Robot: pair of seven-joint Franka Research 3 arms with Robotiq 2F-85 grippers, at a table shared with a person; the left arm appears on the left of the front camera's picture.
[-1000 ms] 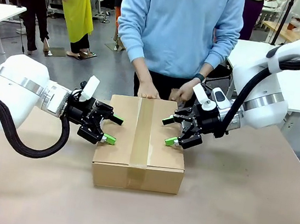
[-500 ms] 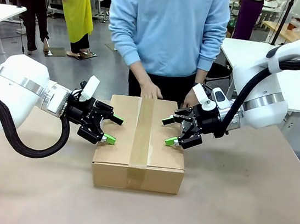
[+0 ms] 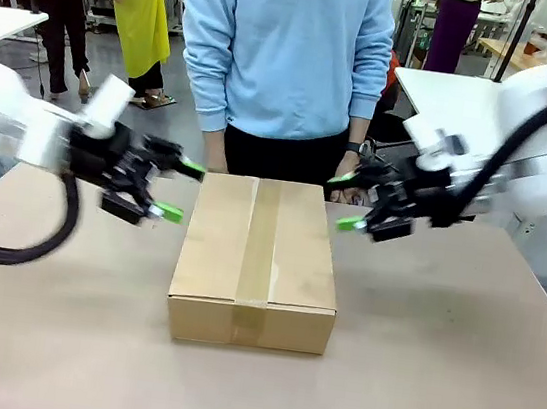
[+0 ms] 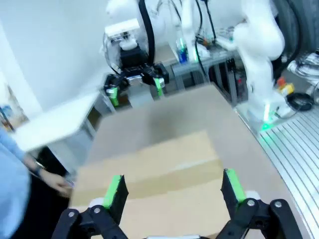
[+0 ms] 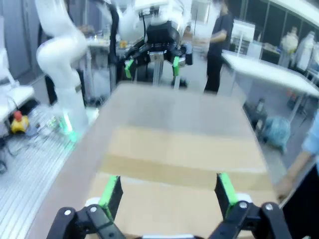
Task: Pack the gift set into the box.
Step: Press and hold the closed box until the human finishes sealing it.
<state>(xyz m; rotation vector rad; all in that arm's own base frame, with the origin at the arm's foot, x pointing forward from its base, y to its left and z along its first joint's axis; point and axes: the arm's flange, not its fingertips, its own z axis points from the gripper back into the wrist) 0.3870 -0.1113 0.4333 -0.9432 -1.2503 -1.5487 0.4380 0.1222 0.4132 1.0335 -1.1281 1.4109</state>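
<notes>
Taped box [image 3: 257, 259] sitting mid-table. Left gripper [image 3: 167, 188] and right gripper [image 3: 345, 202] hovering at far corners, fingers spread wide, empty. Person's hand [image 3: 346, 187] lingering just beyond right gripper, risking collision.

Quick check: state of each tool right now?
Left tool: open, holding nothing, beside the box.
Right tool: open, holding nothing.

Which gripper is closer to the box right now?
Left, narrowly. The left gripper hangs open just off the box's left far corner; the right gripper hangs open off its right far corner.
</notes>
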